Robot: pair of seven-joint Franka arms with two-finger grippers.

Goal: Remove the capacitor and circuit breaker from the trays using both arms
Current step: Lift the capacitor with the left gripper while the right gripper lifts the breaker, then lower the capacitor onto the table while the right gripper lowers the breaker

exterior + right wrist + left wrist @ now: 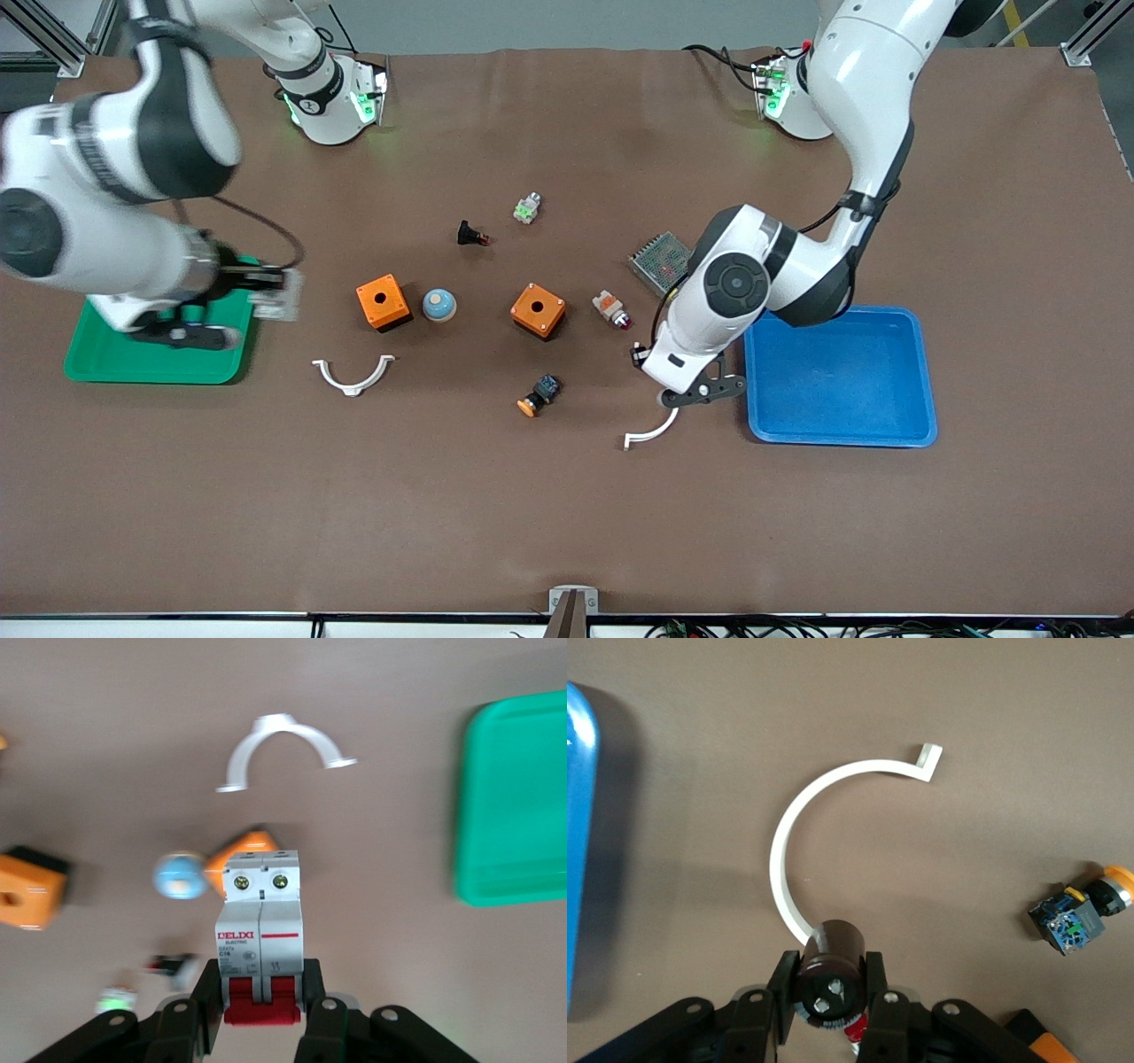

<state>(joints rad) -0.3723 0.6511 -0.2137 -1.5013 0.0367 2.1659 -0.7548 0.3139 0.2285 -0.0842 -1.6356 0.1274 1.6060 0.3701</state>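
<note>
We judge the task well past its midpoint: both parts are out of their trays and in hand, and only the putting down remains.

Our left gripper (833, 992) has its fingers (782, 985) pinching the capacitor (830, 979), a dark cylinder with two silver screw terminals on its end. In the front view the left gripper (687, 394) hangs over bare table just beside the blue tray (921, 372), toward the right arm's end of the table from it, and over one end of a white curved clip (649, 434). The blue tray shows nothing inside.

Our right gripper (261, 1014) has its fingers (208, 1010) clamped on the circuit breaker (262, 935) at its red-lever end, so the white block juts out ahead of them. In the front view the circuit breaker (276, 297) sits over the edge of the green tray (115, 365), on the side that faces the middle of the table. The right arm covers part of that tray, so we cannot tell whether anything lies under it.

What is left, as we read it, is 2 placements: the right arm carries the circuit breaker clear of the tray rim, and each gripper lowers its part onto open table and lets go. The nearby orange box (383, 301) and the second white clip (353, 376) call for some care in choosing the spot.
</note>
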